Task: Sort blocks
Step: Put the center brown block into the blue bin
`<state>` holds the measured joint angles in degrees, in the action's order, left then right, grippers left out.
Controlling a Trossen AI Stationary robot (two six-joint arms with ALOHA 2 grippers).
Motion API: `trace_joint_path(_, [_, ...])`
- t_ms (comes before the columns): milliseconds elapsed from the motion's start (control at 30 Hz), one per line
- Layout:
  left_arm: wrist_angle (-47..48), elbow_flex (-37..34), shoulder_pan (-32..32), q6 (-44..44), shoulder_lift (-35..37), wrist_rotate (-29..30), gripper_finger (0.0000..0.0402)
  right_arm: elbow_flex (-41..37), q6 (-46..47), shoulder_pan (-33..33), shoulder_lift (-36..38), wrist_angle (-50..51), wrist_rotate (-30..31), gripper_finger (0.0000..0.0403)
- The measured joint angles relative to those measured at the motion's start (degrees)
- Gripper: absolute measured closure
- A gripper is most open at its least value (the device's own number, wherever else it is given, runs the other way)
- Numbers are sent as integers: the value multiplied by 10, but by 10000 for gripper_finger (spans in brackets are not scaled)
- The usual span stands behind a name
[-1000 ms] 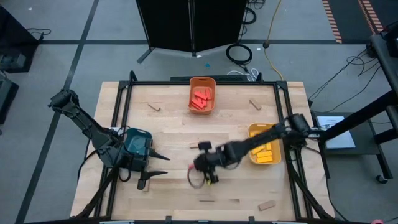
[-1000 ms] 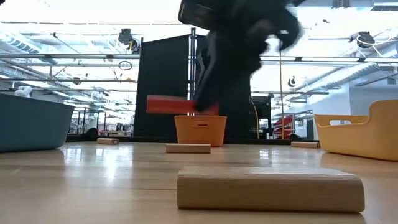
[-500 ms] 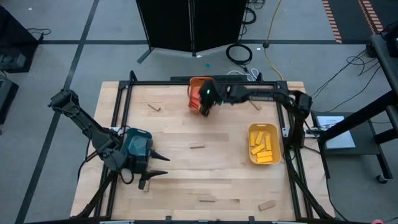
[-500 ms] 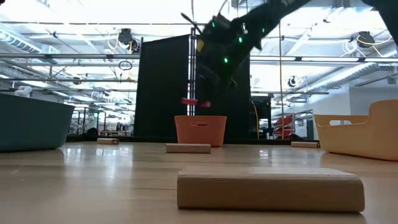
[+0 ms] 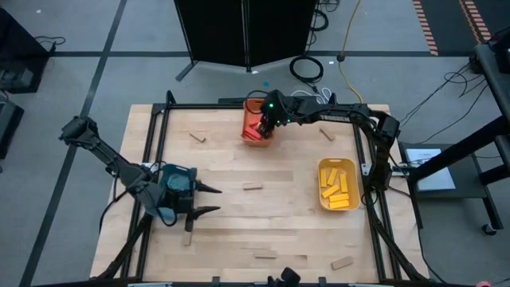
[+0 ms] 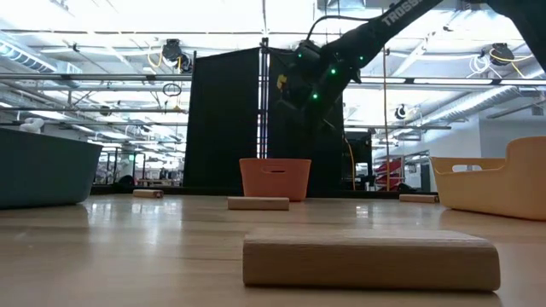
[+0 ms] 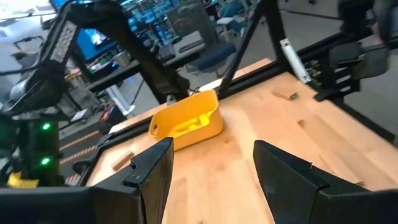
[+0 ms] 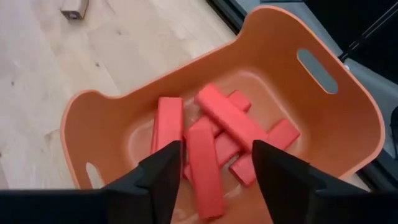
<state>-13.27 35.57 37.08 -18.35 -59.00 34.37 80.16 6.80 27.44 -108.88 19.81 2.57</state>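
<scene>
over at the far edge of the worktop (image 5: 303,231), the right claw (image 5: 267,126) hangs just above the orange bin (image 5: 258,121) with its fingers spread and nothing between them. a second ago that same arm was low over the middle of the boards with a red block pinched in it, and half a second ago it was swinging in over the bin, the red bar showing under it. now, looking down past its fingers, the red blocks (image 8: 211,134) lie in a loose heap on the bin floor, so i'd say the one it carried has just been let go and landed among them.

that looks like one more red put away. the yellow bin (image 5: 337,184) on the right holds its yellow blocks (image 5: 339,190). what's left out are plain tan blocks (image 5: 253,187): one near the middle, a couple along the near edge, and strays towards the far corners. those likely belong in the teal bin (image 5: 177,188) on the left, which sits just beside the left claw (image 5: 213,199); that claw waits open and empty, pointing across the boards.
</scene>
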Motion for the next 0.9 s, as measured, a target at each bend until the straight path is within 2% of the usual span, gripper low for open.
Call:
trace_joint_path(133, [14, 0, -12, 16, 0, -1, 182, 0, -12, -3, 0, 7, -8, 191])
trace_joint_path(267, [50, 0, -15, 44, 0, -1, 182, 0, -3, -24, 15, 16, -105, 190])
trace_joint_path(367, [71, 0, -15, 62, 0, 0, 182, 0, -2, -65, 23, 36, -166, 195])
trace_joint_path(567, [74, 0, -15, 83, 5, 2, 182, 0, 1, -182, 23, 49, -158, 199])
trace_joint_path(733, [72, 0, -15, 119, 21, 3, 182, 0, 14, -260, 23, 48, -73, 199])
trace_joint_path(900, [72, 0, -14, 161, 32, 4, 182, 0, 23, -305, 14, 39, -22, 200])
